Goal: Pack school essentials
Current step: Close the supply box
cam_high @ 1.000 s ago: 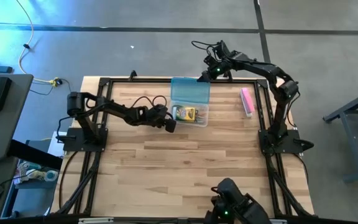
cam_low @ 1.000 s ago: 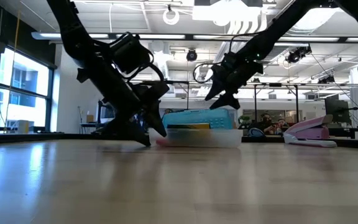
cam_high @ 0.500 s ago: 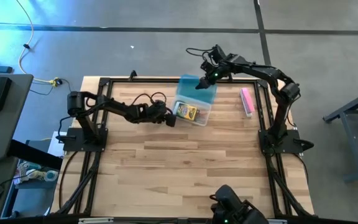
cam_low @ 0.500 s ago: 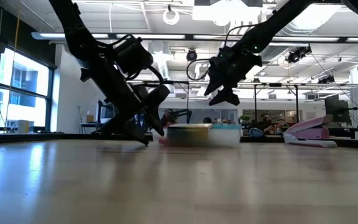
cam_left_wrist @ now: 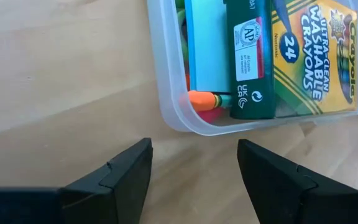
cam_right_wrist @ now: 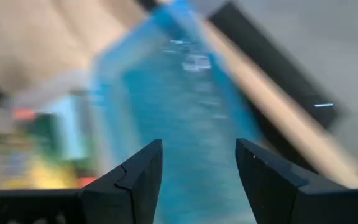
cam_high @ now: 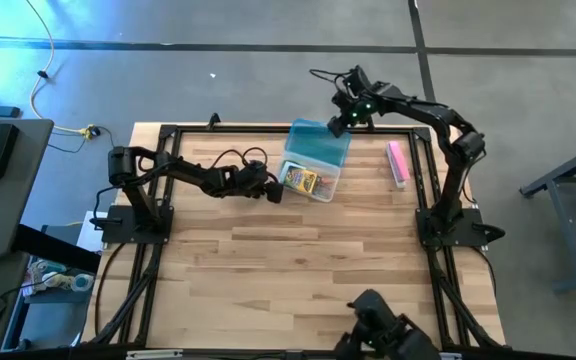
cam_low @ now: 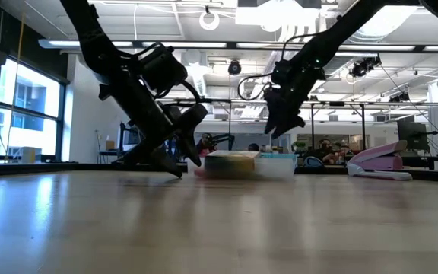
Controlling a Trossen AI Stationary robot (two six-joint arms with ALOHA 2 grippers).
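A clear plastic box (cam_high: pixel 313 185) sits on the table's far half, and its blue lid (cam_high: pixel 320 143) lies over its far side. Inside are the yellow-green crayon pack (cam_left_wrist: pixel 316 56), the light-blue note pad (cam_left_wrist: pixel 205 43) and an orange pencil (cam_left_wrist: pixel 201 99); the other essentials are hidden. My left gripper (cam_left_wrist: pixel 194 149) is open, low over the table just left of the box (cam_left_wrist: pixel 166 93), apart from it. My right gripper (cam_high: pixel 336 124) is open and hovers above the lid's (cam_right_wrist: pixel 173 124) far edge, clear of it in the low view (cam_low: pixel 280 129).
A pink oblong bar (cam_high: pixel 397 162) lies near the table's far right edge, right of the box. A black frame (cam_high: pixel 168 180) runs along the table's left, far and right sides. The near half of the wooden table (cam_high: pixel 298 280) is bare.
My right gripper dipped toward the lid, then rose and drew back toward the far right. The lid, which stood up behind the box, has dropped low. The box with its lid has turned a little and shifted slightly to the right.
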